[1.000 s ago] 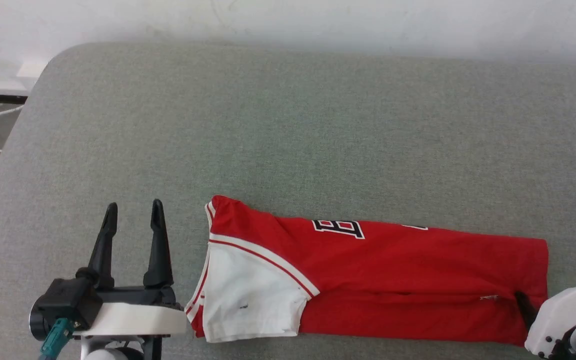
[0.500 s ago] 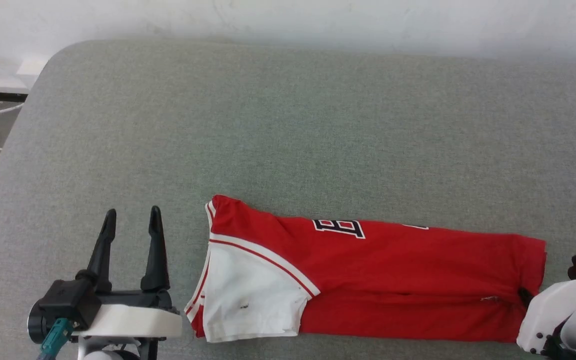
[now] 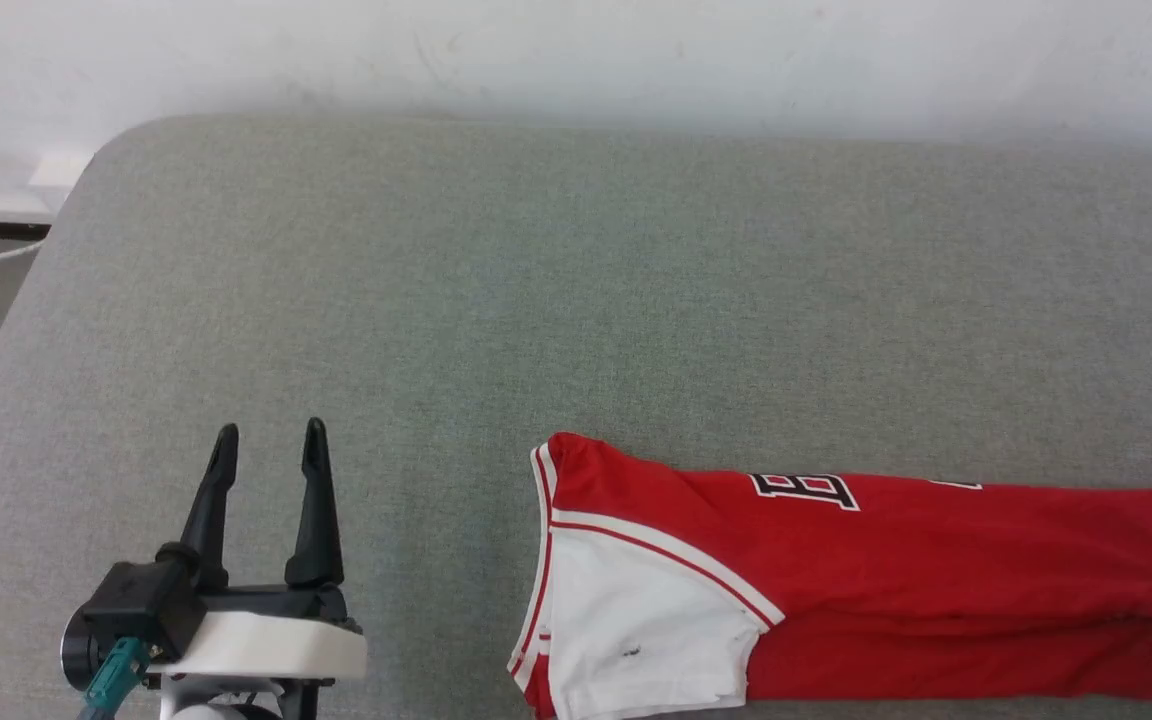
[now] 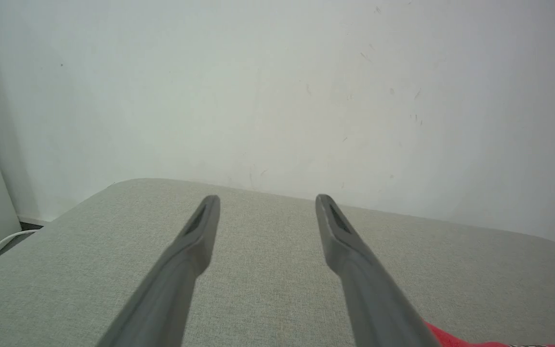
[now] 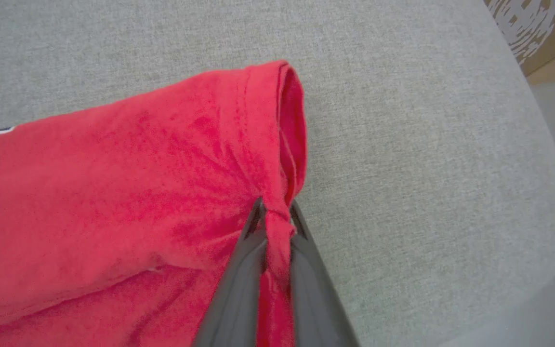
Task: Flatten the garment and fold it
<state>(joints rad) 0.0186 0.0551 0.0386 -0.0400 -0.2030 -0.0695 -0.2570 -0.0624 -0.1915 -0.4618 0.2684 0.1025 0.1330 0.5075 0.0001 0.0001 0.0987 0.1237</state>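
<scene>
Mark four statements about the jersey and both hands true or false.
1. The right hand is shut on a red edge of the jersey. True.
2. The left hand grips the white sleeve. False: it is open, apart from the jersey, with nothing between its fingers.
3. The jersey lies spread out with all its lettering showing. False: it forms a long narrow strip on the cushion, with the lettering mostly hidden.
4. The sleeve is at the jersey's end nearer the left hand. True.
</scene>
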